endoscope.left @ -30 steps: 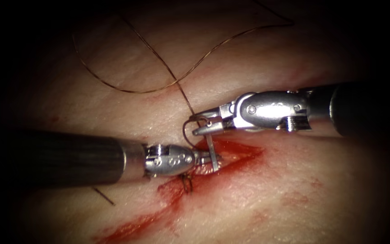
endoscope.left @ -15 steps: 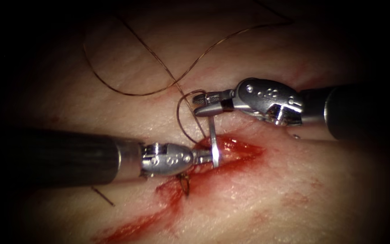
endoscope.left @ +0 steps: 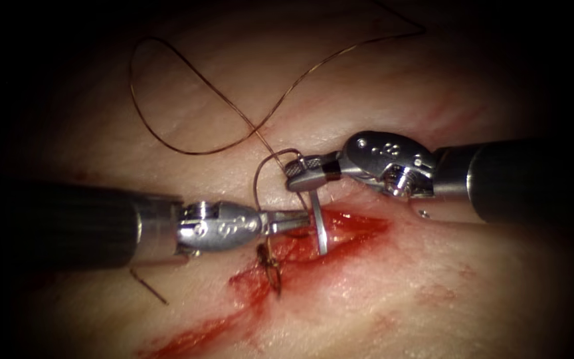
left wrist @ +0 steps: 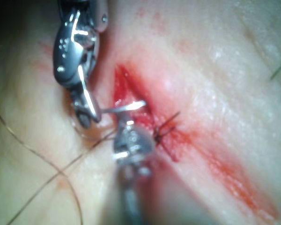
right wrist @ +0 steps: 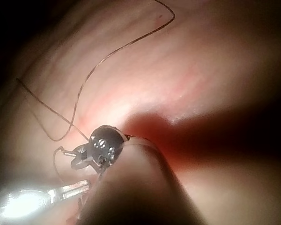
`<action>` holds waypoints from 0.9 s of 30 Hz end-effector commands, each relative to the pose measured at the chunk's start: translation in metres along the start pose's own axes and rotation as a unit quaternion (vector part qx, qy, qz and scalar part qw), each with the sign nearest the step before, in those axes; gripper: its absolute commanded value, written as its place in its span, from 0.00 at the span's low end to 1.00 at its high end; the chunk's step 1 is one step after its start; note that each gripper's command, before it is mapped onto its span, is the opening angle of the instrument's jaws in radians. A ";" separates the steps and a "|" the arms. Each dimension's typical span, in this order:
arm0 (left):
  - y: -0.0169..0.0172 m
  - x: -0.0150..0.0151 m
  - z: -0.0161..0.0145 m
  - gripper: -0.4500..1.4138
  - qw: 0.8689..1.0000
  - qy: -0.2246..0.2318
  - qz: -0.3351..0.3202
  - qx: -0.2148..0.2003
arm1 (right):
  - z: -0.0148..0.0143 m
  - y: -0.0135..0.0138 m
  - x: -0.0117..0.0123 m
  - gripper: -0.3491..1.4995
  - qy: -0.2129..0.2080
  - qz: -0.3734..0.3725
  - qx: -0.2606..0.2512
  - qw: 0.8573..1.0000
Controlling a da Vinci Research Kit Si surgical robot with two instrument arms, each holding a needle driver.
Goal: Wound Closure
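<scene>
two pincers meet over the cut [endoscope.left: 340, 229]: needle [endoscope.left: 316, 223] is clamped by the right pincer [endoscope.left: 298, 176], tip in tissue [endoscope.left: 433, 292]; left pincer [endoscope.left: 293, 221] is closed beside it, its hold unclear.

Both arms end in dark, matte, faintly ribbed cylindrical shafts, each capped by a short band of bright metal before the wrist. The left claw [endoscope.left: 303, 223] sits on a rounded, polished silver wrist housing with a cluster of small dimples on its side and a ridged collar at the shaft end. The right claw [endoscope.left: 298, 176] carries a similar bulbous steel housing with dotted markings, a round pivot screw, a dark band at the neck and finely grooved metal behind its slim tip.
</scene>
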 end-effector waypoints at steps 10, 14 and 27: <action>0.0037 0.0011 -0.0007 0.05 1.000 -0.009 -0.006 0.000 | 0.0000 0.0010 0.0000 0.00 0.033 0.011 -0.047 0.998; 0.0054 0.0028 -0.0015 0.04 1.000 -0.009 0.002 -0.001 | 0.0003 0.0009 -0.0002 0.00 0.033 0.016 -0.048 0.998; 0.0110 0.0053 -0.0026 0.01 1.000 0.002 0.019 -0.024 | 0.0008 0.0007 -0.0012 0.00 0.037 0.062 -0.044 0.996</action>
